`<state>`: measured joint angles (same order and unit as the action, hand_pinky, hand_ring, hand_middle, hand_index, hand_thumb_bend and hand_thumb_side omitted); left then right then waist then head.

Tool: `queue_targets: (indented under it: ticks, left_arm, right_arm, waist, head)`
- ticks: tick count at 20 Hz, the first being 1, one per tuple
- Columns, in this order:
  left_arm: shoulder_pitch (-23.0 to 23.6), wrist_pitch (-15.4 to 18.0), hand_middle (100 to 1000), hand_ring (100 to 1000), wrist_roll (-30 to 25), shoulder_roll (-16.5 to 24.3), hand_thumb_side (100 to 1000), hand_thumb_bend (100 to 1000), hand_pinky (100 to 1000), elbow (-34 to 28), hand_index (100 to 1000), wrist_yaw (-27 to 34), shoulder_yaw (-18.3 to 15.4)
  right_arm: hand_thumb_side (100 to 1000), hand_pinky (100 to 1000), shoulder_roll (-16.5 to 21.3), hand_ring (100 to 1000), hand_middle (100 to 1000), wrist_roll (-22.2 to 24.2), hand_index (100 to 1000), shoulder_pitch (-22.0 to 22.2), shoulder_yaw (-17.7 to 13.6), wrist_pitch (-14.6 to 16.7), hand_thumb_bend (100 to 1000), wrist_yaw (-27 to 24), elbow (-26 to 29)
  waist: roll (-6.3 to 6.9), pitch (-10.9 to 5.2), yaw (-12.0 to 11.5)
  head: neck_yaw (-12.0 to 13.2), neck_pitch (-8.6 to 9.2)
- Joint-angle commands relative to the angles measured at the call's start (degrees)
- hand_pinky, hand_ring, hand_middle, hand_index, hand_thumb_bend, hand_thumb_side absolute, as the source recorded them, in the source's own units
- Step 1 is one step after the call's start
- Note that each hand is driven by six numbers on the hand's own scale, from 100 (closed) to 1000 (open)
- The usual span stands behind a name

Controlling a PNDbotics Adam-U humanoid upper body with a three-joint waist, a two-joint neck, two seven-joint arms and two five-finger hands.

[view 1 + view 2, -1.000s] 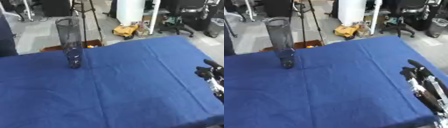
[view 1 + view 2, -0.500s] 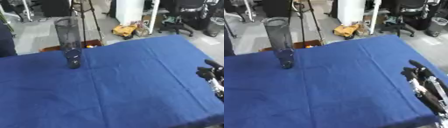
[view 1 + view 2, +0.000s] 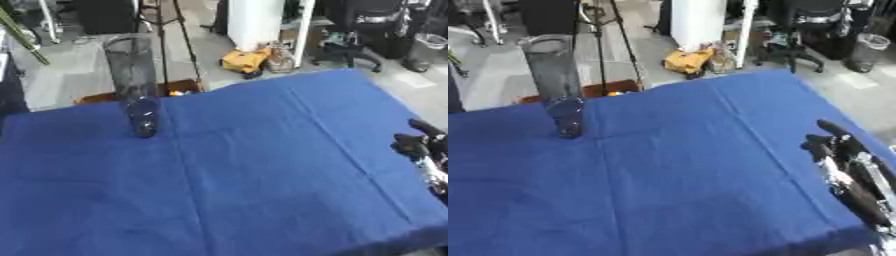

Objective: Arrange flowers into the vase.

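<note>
1. A tall clear vase [image 3: 136, 85] stands upright on the far left part of the table [image 3: 262, 165], close to the far edge. Its lower part looks dark and bluish against the cloth; nothing can be made out inside it
2. The table is covered by a blue cloth with faint fold creases running across it. No object lies on the cloth between the vase and the near right edge
3. The right hand [image 3: 842, 150] rests at the right edge of the table, well apart from the vase. Its dark fingers [image 3: 833, 129] point up and away and look relaxed rather than clenched, and nothing is held in them. A silver and black forearm runs back from it toward the lower right corner
4. The left hand shows in neither view
5. A thin green stem [image 3: 22, 35] slants in at the upper left corner of the left eye view, above the floor behind the table and apart from the vase; what holds it cannot be seen
6. Behind the table stand a tripod [image 3: 171, 35] just beyond the vase, a white cylinder [image 3: 254, 22], a yellow object [image 3: 243, 59] on the floor, and a black office chair [image 3: 367, 30] at the far right
</note>
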<state>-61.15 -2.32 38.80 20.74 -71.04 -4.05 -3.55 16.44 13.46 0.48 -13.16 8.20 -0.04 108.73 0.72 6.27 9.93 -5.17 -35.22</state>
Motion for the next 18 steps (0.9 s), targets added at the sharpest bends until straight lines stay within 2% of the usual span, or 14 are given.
queue_targets:
  ticks: [1,5,6,12,18]
  left_arm:
    - [-2.16,0.25,100,100,0.32,2.32,369,100,100,0.18,100,0.38,0.60]
    - [-3.00,0.19,100,100,-0.01,2.87,390,100,100,0.61,100,0.20,0.89]
    - [-3.20,0.16,100,100,-0.04,3.01,369,100,100,0.62,100,0.10,0.90]
    - [-3.75,0.25,100,100,0.00,3.12,370,100,100,0.58,100,0.09,0.99]
    - [-4.29,1.55,100,100,0.50,2.03,369,100,100,1.14,100,2.08,1.24]
  right_arm:
    - [571,863,1.43,900,643,0.05,958,-0.43,-0.20,0.22,100,-0.10,0.34]
    - [572,863,1.51,900,643,-0.08,958,-0.37,-0.25,0.16,100,-0.06,0.27]
    - [572,863,1.53,900,643,-0.09,958,-0.35,-0.27,0.14,100,-0.03,0.25]
    - [572,863,1.60,900,643,-0.08,958,-0.38,-0.25,0.05,100,0.00,0.24]
    - [573,863,1.84,900,643,0.42,958,-1.22,0.18,-0.02,100,-0.21,0.30]
  waist:
    - [0.51,-0.79,0.21]
    - [0.65,-0.97,0.25]
    - [0.71,-1.02,0.24]
    - [0.97,-1.17,0.32]
    - [1.67,-0.82,2.08]
  head:
    - [-0.12,0.16]
    - [-0.10,0.11]
    - [-0.10,0.07]
    - [-0.01,0.06]
    - [1.17,0.88]
